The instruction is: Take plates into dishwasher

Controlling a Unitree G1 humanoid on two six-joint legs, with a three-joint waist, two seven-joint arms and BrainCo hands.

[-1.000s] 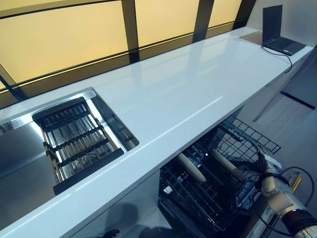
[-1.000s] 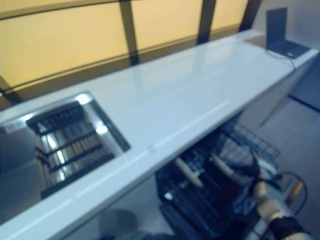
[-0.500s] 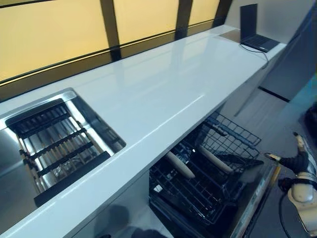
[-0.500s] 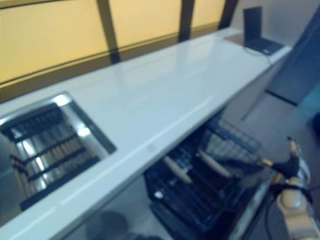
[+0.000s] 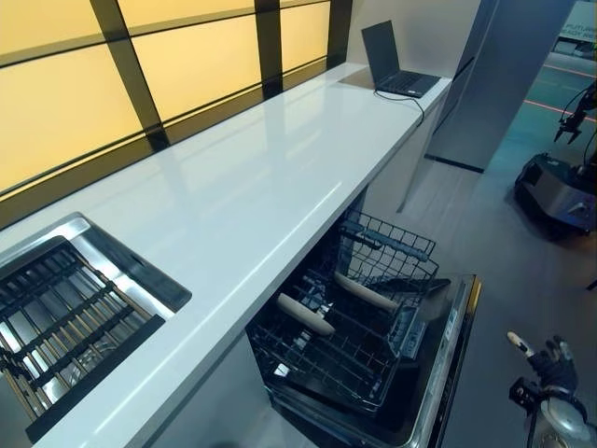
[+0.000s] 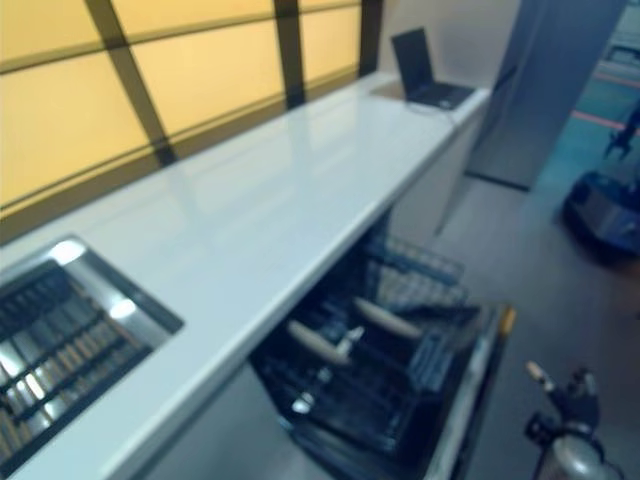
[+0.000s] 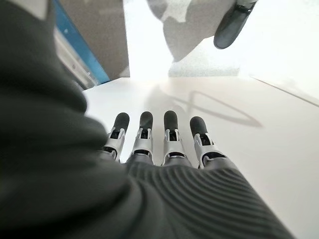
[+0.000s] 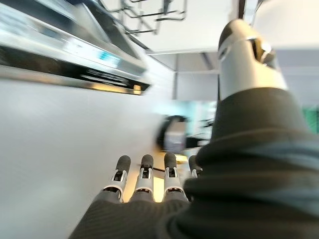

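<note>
The dishwasher (image 5: 438, 373) stands open under the white counter (image 5: 252, 177), with its dark wire rack (image 5: 354, 350) pulled out. Two pale plates stand on edge in the rack, one at the left (image 5: 305, 315) and one further right (image 5: 366, 292). My right hand (image 5: 550, 366) is low at the right, apart from the dishwasher door, and empty. In the right wrist view its fingers (image 8: 144, 174) are straight and hold nothing. My left hand (image 7: 169, 137) shows only in the left wrist view, fingers straight over a white surface, empty.
A steel sink (image 5: 112, 271) with a slatted drying rack (image 5: 56, 322) is set in the counter's left end. A laptop (image 5: 394, 63) sits on the counter's far right end. A dark machine (image 5: 555, 191) stands on the floor at the far right.
The camera has swung to the right, so the whole picture has shifted. My right hand has drawn back from the dishwasher rack to a spot low at the right.
</note>
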